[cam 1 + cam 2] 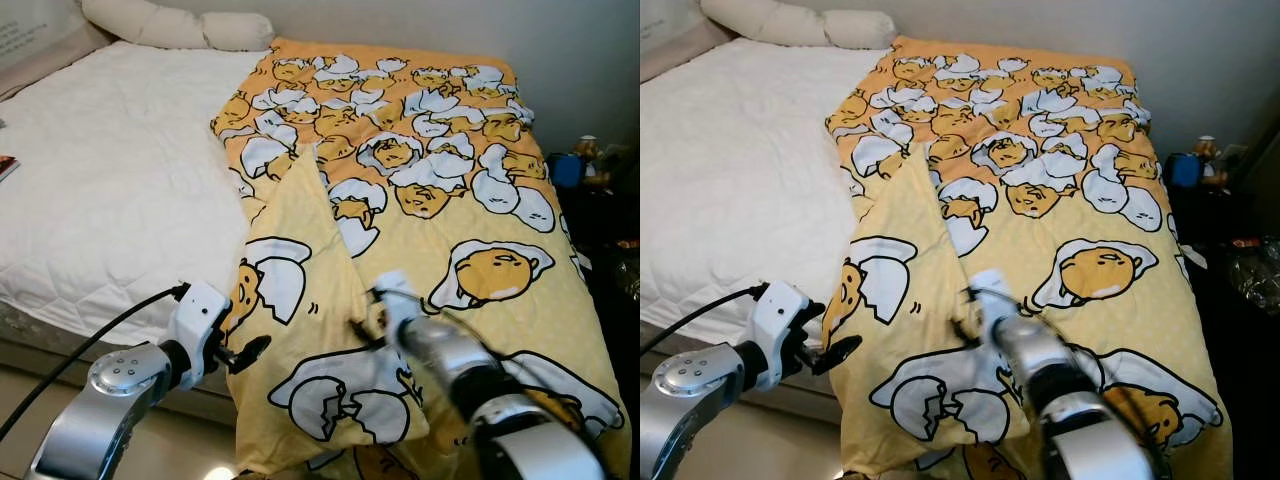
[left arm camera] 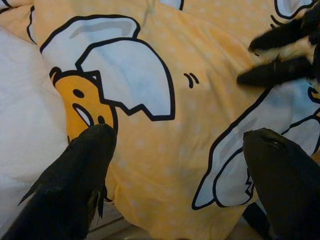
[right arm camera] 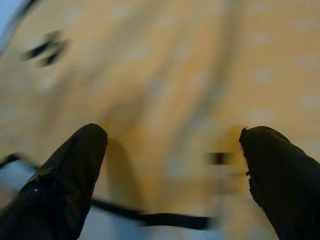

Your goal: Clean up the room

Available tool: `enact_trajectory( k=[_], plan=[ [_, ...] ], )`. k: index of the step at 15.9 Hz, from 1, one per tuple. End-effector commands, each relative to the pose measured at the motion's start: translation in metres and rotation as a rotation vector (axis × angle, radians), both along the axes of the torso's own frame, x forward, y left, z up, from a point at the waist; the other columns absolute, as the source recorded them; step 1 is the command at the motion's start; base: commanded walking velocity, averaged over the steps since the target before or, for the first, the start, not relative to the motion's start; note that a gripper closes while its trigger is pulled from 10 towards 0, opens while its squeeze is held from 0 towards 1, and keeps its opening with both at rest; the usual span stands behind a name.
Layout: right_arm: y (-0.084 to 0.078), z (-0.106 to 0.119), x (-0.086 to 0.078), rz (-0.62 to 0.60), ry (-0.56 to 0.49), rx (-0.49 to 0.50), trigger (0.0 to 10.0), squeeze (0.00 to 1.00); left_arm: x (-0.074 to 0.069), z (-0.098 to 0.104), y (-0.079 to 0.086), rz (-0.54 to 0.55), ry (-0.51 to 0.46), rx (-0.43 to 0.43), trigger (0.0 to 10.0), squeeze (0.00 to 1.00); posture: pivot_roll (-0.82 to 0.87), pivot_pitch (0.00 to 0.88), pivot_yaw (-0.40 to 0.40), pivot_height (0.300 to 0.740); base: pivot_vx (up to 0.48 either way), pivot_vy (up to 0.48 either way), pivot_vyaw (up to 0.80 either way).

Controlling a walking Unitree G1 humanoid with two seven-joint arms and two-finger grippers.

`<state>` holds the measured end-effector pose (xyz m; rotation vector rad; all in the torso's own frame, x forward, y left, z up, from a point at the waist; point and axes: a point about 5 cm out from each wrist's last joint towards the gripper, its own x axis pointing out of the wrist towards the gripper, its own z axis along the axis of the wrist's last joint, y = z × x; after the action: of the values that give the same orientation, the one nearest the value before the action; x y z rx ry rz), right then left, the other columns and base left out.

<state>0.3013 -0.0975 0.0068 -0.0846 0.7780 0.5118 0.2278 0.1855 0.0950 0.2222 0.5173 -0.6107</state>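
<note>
A yellow blanket (image 1: 420,180) printed with cartoon eggs covers the right half of the bed, and its left edge is folded back on itself. At the blanket's near left edge my left gripper (image 1: 245,352) is open, its two black fingers (image 2: 85,170) spread over the hanging fabric without touching it. Further right, my right gripper (image 1: 365,320) hovers just above the blanket's near part, blurred by motion. It is open (image 3: 172,132), with only blanket fabric seen between the fingers.
The bare white mattress (image 1: 110,160) takes up the bed's left half, with pillows (image 1: 180,25) at the head. A dark stand with a blue object (image 1: 566,170) lies right of the bed. Tiled floor (image 1: 30,400) runs along the near side.
</note>
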Motion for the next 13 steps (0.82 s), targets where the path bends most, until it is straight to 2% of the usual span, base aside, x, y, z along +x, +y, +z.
enact_trajectory(
  k=[1,4,6,7,9,10,12,13],
  plan=[
    [0.008,0.005,0.003,0.036,0.01,0.024,10.0,0.0,-0.002,0.001,-0.001,-0.023,0.007,0.006,10.0,1.0,-0.09,0.0,0.009,0.74,0.0,0.0,0.0],
    [0.033,0.003,-0.005,0.079,0.069,0.138,10.0,0.0,-0.001,0.003,0.001,-0.022,0.006,0.011,10.0,1.0,-0.08,0.0,0.0,0.74,0.0,0.0,0.0],
    [0.045,0.01,-0.004,0.078,0.093,0.252,10.0,0.0,-0.003,0.002,0.003,-0.018,0.01,0.013,10.0,1.0,-0.08,0.0,-0.007,0.74,0.0,0.0,0.0],
    [0.048,0.012,-0.003,0.082,0.095,0.279,10.0,0.0,-0.004,0.002,0.003,-0.018,0.011,0.013,10.0,1.0,-0.08,0.0,-0.013,0.74,0.0,0.0,0.0],
    [0.055,0.025,0.002,0.106,0.108,0.415,10.0,0.0,-0.007,-0.001,0.003,-0.012,0.02,0.012,10.0,1.0,-0.08,0.0,-0.024,0.74,0.0,0.0,0.0],
    [0.056,0.027,0.002,0.131,0.113,0.437,10.0,0.0,-0.007,-0.002,0.002,-0.011,0.022,0.011,10.0,1.0,-0.08,0.0,-0.027,0.74,0.0,0.0,0.0],
    [0.053,0.025,0.0,0.159,0.118,0.405,10.0,0.0,-0.009,-0.003,0.001,-0.011,0.024,0.012,10.0,1.0,-0.09,0.0,-0.029,0.74,0.0,0.0,0.0],
    [0.052,0.024,0.0,0.161,0.12,0.399,8.8,0.0,-0.009,-0.004,0.001,-0.01,0.024,0.012,10.0,1.0,-0.08,0.0,-0.03,0.74,0.0,0.0,0.0]
  ],
)
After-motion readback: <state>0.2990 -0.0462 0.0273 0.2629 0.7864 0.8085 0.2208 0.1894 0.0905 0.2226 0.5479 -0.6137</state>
